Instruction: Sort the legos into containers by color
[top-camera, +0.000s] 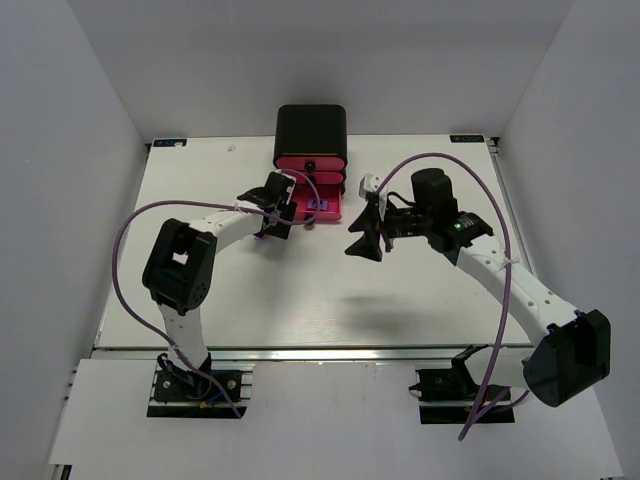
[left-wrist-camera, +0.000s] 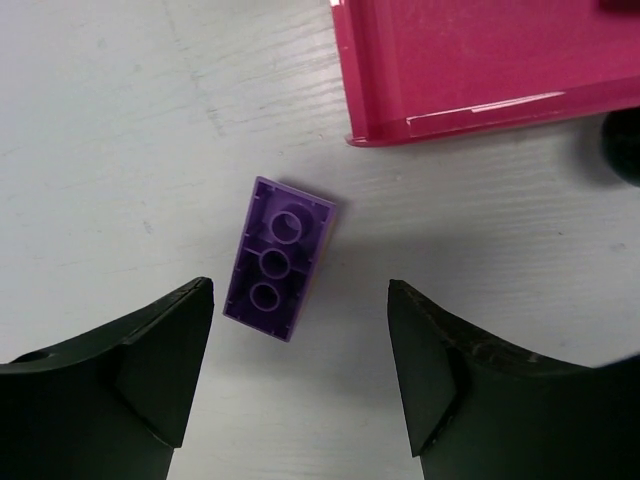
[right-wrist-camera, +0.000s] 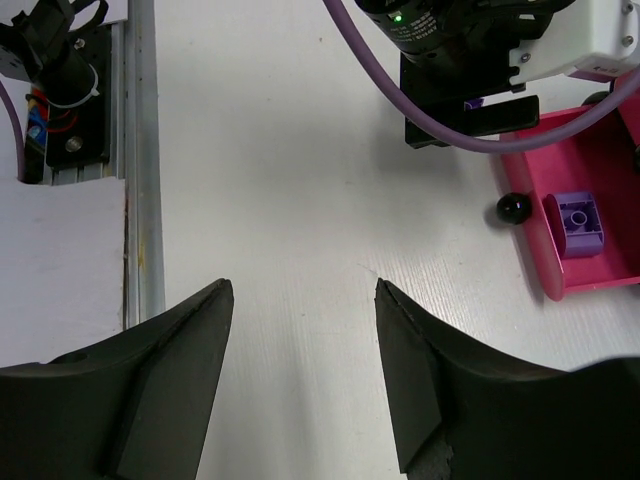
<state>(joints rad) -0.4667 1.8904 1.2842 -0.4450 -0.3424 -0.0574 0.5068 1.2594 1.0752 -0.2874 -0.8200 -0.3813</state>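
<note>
At top centre of top view, cabinet (top-camera: 311, 128): black, rounded corners; pink drawers stacked in its front.
Open drawer (top-camera: 330, 210): lowest one, seen pulled out toward frame bottom; its corner shown at upper right of left wrist view.
Stored lego (right-wrist-camera: 578, 222): purple, hollow underside up, lying inside the open drawer near its front wall; shown at right edge of rt wrist view.
Knob (right-wrist-camera: 513, 208): round, black, on outside of drawer front.
Loose lego (left-wrist-camera: 275, 260): purple, lying on white table (left-wrist-camera: 120, 150) w/ hollow underside up, three round tubes shown, tilted a bit; placed lower left of the drawer corner, apart from it.
Left gripper (left-wrist-camera: 300, 300): released, jaws held wide; loose lego sits between the fingers (left-wrist-camera: 170, 370) near their tips, touched by neither; in top view, placed just left of open drawer.
Right gripper (right-wrist-camera: 305, 290): released, nothing grasped, only bare table seen btw its fingers; in top view, placed right of the drawer, apart from it.
Cables (top-camera: 125, 260): purple, one looped off each arm.
Rail (right-wrist-camera: 145, 150): metal strip, down left side of rt wrist view.
</note>
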